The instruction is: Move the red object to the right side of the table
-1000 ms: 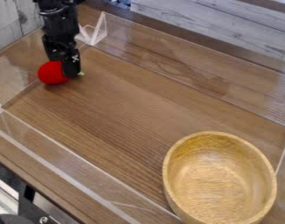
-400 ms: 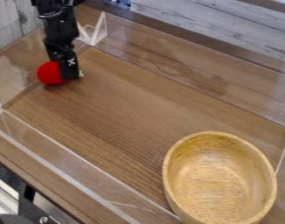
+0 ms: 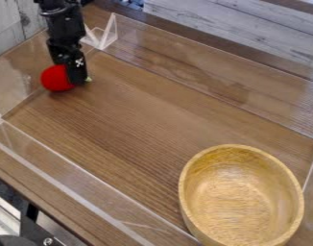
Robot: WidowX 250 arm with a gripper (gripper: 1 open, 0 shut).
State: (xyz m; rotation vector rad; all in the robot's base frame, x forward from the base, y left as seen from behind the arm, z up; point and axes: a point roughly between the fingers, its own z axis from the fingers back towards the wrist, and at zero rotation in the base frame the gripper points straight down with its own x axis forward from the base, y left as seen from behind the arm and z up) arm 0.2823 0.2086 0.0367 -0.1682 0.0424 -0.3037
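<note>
You are holding the gripper (image 3: 73,74) at the upper left of the view, where its dark arm (image 3: 65,21) is coming down from the top edge; its fingers are standing wide apart, and they are not clamping anything that you can make out. You are keeping it right at the red toy (image 3: 58,79), with the dark fingertips overlapping the toy's upper right side in the view; whether they are actually touching it, you cannot tell from this angle. The red toy is sitting on the brown wooden table (image 3: 153,106), toward the upper left of the view, near the clear wall (image 3: 21,34) along that side. A little green is showing at the toy's right edge, just beside the fingertips. The light wooden bowl (image 3: 241,199) is resting at the lower right of the view, well apart from both the toy and the gripper, with its open side facing up

Compared with the first frame, you are seeing very little change: the gripper is staying beside the toy with its fingers apart, the toy is lying in about the same spot, and the bowl is sitting just where it was
</note>
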